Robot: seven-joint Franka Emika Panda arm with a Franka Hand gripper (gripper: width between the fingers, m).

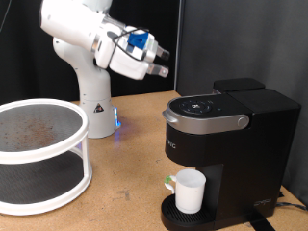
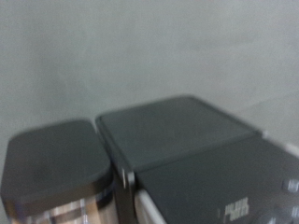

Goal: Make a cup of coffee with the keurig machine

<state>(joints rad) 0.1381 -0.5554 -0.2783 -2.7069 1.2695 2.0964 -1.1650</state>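
Observation:
The black keurig machine (image 1: pixel 226 135) stands on the wooden table at the exterior view's right, with its silver-grey lid handle (image 1: pixel 202 120) down. The white cup (image 1: pixel 190 192) sits on the machine's round drip base under the brew head. My gripper (image 1: pixel 161 62) hangs in the air up and to the exterior view's left of the machine, apart from it and pointing towards it. Nothing shows between its fingers. The wrist view is blurred and shows the machine's dark top (image 2: pixel 177 131) from above, with no fingers in the picture.
A white two-tier round rack (image 1: pixel 43 157) stands at the exterior view's left. The white arm base (image 1: pixel 94 106) with a blue light stands behind it. A dark curtain closes the back. A cable lies at the machine's lower right.

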